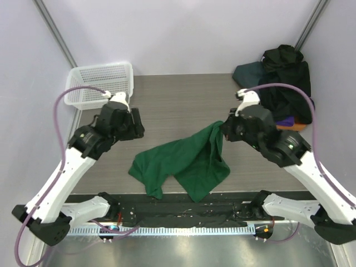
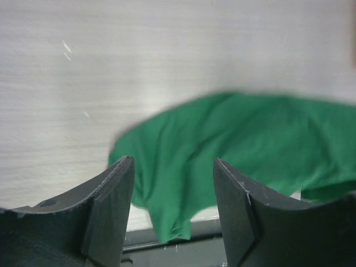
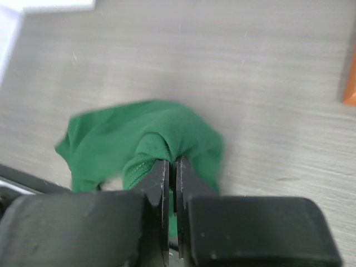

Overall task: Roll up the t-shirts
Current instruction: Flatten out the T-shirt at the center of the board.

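I think I'm spreading the green t-shirt (image 1: pixel 181 161) flat. My right gripper (image 3: pixel 171 167) pinches its edge, and my left gripper (image 2: pixel 172 167) is spread wide and empty. Next, left needs to grab an edge too.

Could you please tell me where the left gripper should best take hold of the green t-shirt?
Likely the green t-shirt at its left edge, coming from above-left with the open left gripper: that edge lies loose on the table, opposite the corner the right gripper pinches.

T-shirt (image 1: pixel 183 161) plain dark green; counter (image 1: pixel 178 100) grey wood-grain; basket (image 1: pixel 100 83) white mesh; shirt pile (image 1: pixel 286 72) black, slate, purple; tray (image 1: pixel 293 127) orange; walls (image 1: pixel 178 33) pale grey
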You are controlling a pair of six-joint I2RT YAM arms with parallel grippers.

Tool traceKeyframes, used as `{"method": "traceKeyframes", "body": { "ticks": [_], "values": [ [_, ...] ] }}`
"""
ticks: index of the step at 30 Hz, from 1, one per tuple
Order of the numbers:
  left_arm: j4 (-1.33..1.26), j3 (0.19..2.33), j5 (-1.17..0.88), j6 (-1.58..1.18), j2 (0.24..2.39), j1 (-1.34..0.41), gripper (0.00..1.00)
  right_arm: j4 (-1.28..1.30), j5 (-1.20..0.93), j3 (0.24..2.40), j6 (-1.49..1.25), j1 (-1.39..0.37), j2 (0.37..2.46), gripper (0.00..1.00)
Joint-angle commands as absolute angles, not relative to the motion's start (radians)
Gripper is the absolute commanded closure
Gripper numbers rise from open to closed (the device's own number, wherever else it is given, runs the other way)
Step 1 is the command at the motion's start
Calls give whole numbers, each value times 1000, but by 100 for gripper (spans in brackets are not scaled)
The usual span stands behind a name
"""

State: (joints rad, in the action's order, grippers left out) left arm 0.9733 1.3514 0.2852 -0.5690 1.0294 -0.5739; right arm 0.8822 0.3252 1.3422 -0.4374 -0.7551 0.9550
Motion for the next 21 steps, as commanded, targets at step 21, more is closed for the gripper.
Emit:
{"method": "traceKeyframes", "body": {
  "ticks": [21],
  "values": [
    [724,732,245,-801,982,-896,33,729,287,1224,-442,-703,1092,99]
  ]
}}
